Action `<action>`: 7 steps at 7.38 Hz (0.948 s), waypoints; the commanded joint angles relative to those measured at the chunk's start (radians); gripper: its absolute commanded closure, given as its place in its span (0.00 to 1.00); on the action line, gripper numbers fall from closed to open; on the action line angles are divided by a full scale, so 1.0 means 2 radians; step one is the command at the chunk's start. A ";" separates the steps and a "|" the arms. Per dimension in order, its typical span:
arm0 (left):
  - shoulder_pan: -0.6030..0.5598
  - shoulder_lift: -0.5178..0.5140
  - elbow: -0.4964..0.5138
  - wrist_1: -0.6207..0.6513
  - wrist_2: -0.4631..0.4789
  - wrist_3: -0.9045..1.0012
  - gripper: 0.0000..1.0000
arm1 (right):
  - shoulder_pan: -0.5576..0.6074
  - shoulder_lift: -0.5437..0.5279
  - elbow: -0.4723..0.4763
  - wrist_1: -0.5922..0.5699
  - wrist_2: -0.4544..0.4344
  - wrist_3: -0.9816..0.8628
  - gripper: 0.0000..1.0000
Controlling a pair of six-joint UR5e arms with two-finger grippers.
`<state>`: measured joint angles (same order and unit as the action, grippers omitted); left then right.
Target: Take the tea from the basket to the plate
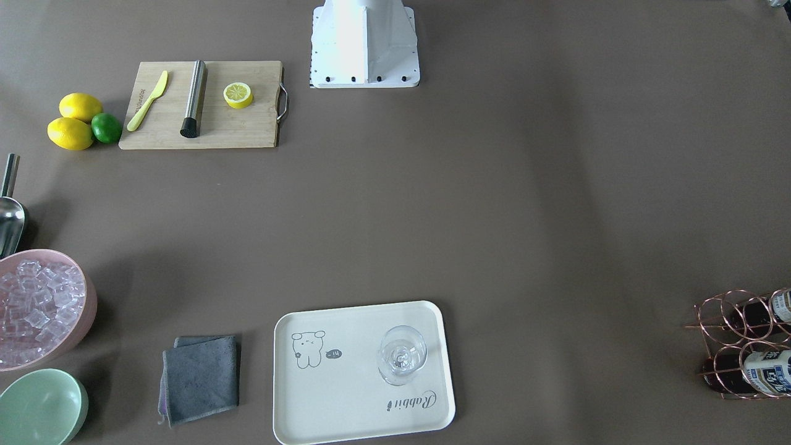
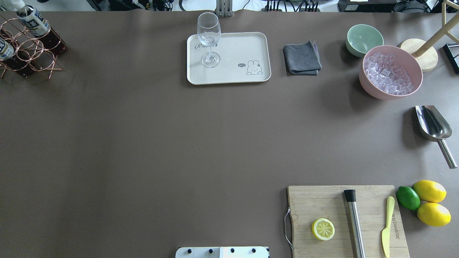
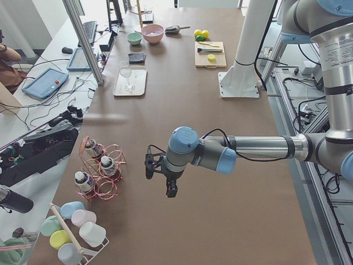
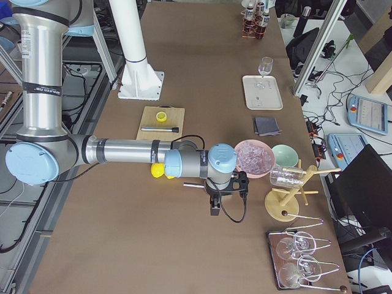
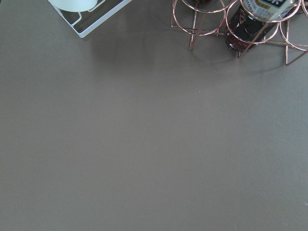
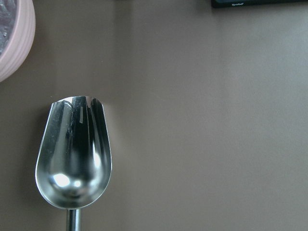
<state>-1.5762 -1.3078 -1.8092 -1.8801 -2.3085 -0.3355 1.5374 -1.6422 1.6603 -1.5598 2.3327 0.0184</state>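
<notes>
The basket (image 2: 32,53), a rose-gold wire rack, stands at the table's far left corner and holds three tea bottles (image 3: 107,164) with white caps and dark drink. The basket's feet (image 5: 202,29) and one bottle's bottom (image 5: 250,29) show at the top of the left wrist view. The cream plate (image 2: 233,46) lies at the far middle with a clear stemmed glass (image 2: 208,34) standing on it. My left gripper (image 3: 160,176) hovers over bare table, apart from the basket. My right gripper (image 4: 223,202) hovers near the scoop. Both are open.
A wooden cutting board (image 2: 322,204) with a lemon half, muddler and yellow knife lies near right. Lemons and a lime sit beside it. A pink ice bowl (image 2: 373,89), mint bowl (image 2: 364,37), grey cloth (image 2: 302,59) and steel scoop (image 2: 432,123) are at the right.
</notes>
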 commanded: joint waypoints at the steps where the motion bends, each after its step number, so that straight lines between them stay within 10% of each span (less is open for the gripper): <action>1: 0.000 0.000 0.000 0.000 0.000 0.000 0.02 | 0.000 -0.005 0.004 0.019 0.004 0.000 0.01; 7: -0.003 0.000 -0.007 0.000 -0.001 0.002 0.02 | -0.035 0.000 0.007 0.085 0.074 -0.003 0.01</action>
<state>-1.5749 -1.3061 -1.8166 -1.8809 -2.3101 -0.3357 1.4786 -1.6444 1.6772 -1.4581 2.4041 0.0117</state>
